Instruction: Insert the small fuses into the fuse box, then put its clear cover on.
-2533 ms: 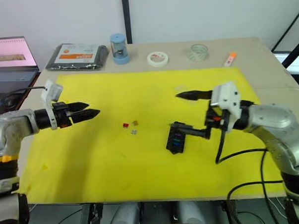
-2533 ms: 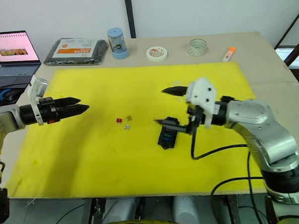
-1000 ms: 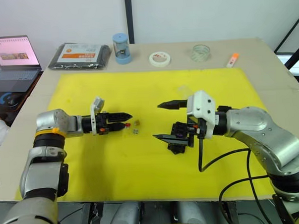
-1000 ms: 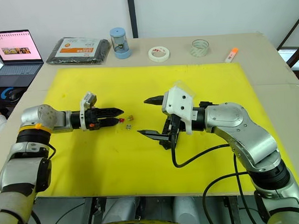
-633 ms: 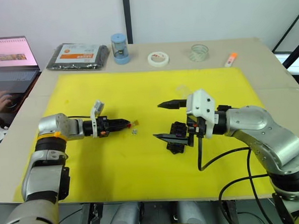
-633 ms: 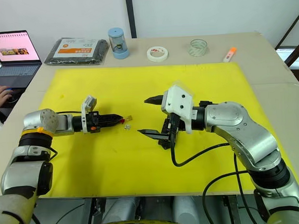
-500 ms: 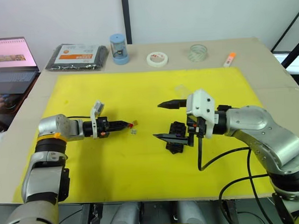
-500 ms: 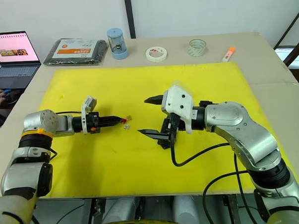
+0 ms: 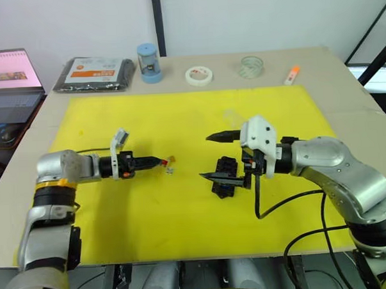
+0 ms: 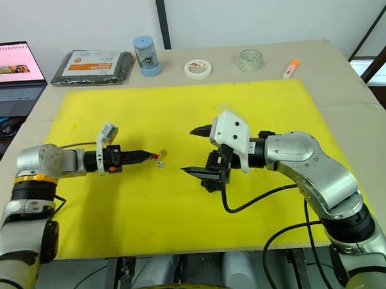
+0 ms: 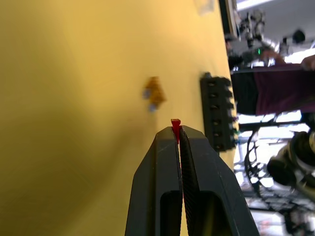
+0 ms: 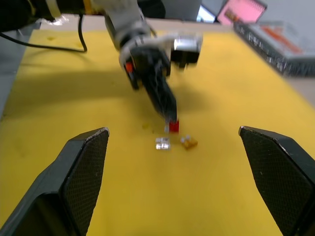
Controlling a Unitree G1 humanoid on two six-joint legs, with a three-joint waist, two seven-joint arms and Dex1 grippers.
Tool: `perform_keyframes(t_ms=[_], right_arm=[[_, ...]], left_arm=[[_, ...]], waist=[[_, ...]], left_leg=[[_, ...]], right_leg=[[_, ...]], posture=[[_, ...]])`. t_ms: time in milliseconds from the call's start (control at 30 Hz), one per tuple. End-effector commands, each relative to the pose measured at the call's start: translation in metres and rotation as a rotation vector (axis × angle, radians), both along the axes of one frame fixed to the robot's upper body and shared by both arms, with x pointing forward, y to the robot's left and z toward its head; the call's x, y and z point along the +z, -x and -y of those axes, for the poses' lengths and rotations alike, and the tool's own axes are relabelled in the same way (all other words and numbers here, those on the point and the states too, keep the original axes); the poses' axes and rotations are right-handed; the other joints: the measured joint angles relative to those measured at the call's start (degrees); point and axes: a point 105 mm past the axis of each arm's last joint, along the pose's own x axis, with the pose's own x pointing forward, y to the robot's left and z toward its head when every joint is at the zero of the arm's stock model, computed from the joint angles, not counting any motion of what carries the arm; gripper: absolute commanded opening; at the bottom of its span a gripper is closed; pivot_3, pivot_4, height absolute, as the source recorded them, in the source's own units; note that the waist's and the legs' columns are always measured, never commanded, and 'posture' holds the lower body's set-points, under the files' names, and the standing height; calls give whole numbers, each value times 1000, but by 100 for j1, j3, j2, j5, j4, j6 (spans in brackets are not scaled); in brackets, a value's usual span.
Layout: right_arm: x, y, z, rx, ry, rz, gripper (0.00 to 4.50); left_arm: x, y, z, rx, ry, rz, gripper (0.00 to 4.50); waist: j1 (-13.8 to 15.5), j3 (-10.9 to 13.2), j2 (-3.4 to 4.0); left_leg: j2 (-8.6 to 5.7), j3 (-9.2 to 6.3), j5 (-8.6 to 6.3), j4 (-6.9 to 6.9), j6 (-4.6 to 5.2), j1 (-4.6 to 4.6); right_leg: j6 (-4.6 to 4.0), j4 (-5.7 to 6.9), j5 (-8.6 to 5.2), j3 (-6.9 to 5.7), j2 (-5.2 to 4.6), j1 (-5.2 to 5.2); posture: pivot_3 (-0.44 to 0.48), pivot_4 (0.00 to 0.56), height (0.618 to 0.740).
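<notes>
My left gripper (image 9: pixel 160 162) is shut on a tiny red fuse (image 11: pixel 175 124), which sticks out of its fingertips low over the yellow mat. Just past those tips a brown fuse (image 9: pixel 173 160) and a grey fuse (image 9: pixel 170 170) lie loose on the mat. The black fuse box (image 9: pixel 223 179) lies mid-mat, with several coloured fuses in its slots. My right gripper (image 9: pixel 216 156) stands wide open by the box, holding nothing. A faint transparent patch, possibly the clear cover (image 9: pixel 230 114), lies just beyond the right gripper.
Along the table's far edge stand a black packet with an orange label (image 9: pixel 94 73), a blue cylinder (image 9: pixel 148 62), a white tape roll (image 9: pixel 198 75), a clear tape roll (image 9: pixel 250 66) and an orange marker (image 9: pixel 292 75). A laptop (image 9: pixel 7 76) sits far left.
My left gripper has shut on the red fuse and now holds it at its tips. The right arm has moved slightly. A person's hand has left the laptop. The camera shifted slightly.
</notes>
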Motion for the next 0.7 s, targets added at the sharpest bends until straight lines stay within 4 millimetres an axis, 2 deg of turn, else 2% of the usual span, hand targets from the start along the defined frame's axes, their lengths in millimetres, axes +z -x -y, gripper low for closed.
perform_keyframes(t_ms=[33,133,200,300,333,367,500,600,667,700], right_arm=[[9,2,0,-9,-15,-24,4500],[8,0,1,-15,-12,-81,4500],[9,0,1,-13,-12,-99,4500],[8,-2,-3,5,1,-99,3924],[8,-4,-5,2,4,-96,3604],[8,-6,-6,-8,4,-89,3291],[9,-9,-9,-17,-5,-85,3291],[11,-9,-12,-16,-16,-89,2752],[11,-9,-13,-17,-10,-86,2073],[11,-9,-13,-17,-9,-85,2073]], left_arm=[[48,14,16,-139,41,258,36],[74,24,35,-233,33,507,36],[80,29,43,-287,8,621,36],[72,32,54,-401,-107,842,0],[70,32,56,-424,-126,890,0],[69,32,58,-446,-137,926,0],[67,33,61,-510,-173,1036,0],[70,32,63,-522,-169,1089,0],[72,32,65,-526,-163,1107,0],[73,32,66,-528,-164,1113,0]], waist=[[5,0,1],[23,1,2],[20,1,1],[12,1,2],[5,1,3],[4,1,3],[13,2,2],[17,2,2],[18,2,2],[19,2,2]], left_leg=[[-1,0,0,0,0,1],[-4,1,0,0,0,4],[-3,1,0,0,0,3],[-3,2,0,-4,0,4],[-3,5,0,-5,0,6],[-2,7,0,-4,0,6],[-1,6,0,-3,0,4],[-3,6,-1,-3,1,1],[-3,5,-1,-3,1,2],[-3,5,-1,-3,1,2]], right_leg=[[0,0,0,0,-3,1],[0,-5,0,0,-9,8],[0,-8,0,-1,-9,8],[0,-9,0,-2,-9,7],[0,-9,0,-1,-9,7],[-1,-9,0,-1,-9,8],[-1,-10,1,-2,-8,7],[-1,-12,1,-2,-9,6],[-1,-12,1,-3,-8,7],[-1,-12,1,-4,-8,7]], posture=[[0,150,740],[0,150,740],[0,150,740],[0,150,740],[0,150,740],[0,150,740],[0,150,740],[0,150,740],[0,150,740],[0,150,740]])
